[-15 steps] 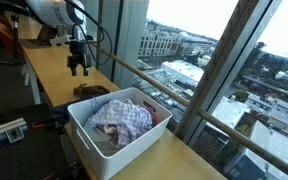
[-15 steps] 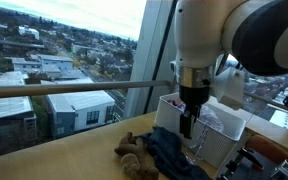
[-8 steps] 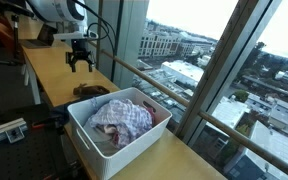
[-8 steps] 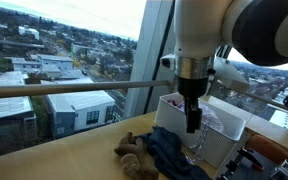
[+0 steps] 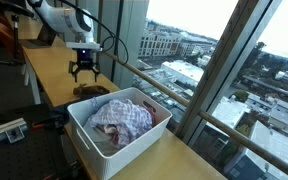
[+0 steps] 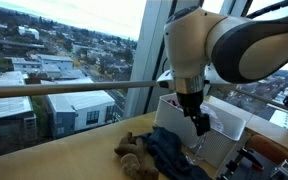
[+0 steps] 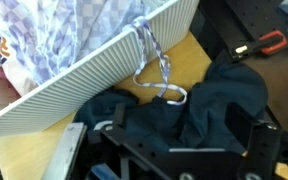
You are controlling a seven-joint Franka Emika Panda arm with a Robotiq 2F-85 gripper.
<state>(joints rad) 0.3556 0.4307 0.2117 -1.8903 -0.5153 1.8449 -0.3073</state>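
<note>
We treat the crumpled dark navy fabric garment (image 7: 219,100), lying on the tabletop (image 7: 29,155) just beside the white ribbed plastic basket (image 7: 94,75), as light, limp and non-fragile, best pinched at a raised fold by the released, wide-spread gripper (image 7: 169,165) hanging above it.

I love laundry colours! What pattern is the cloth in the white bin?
Purple-and-white checks on the cloth, clearest in the wrist view.
</note>
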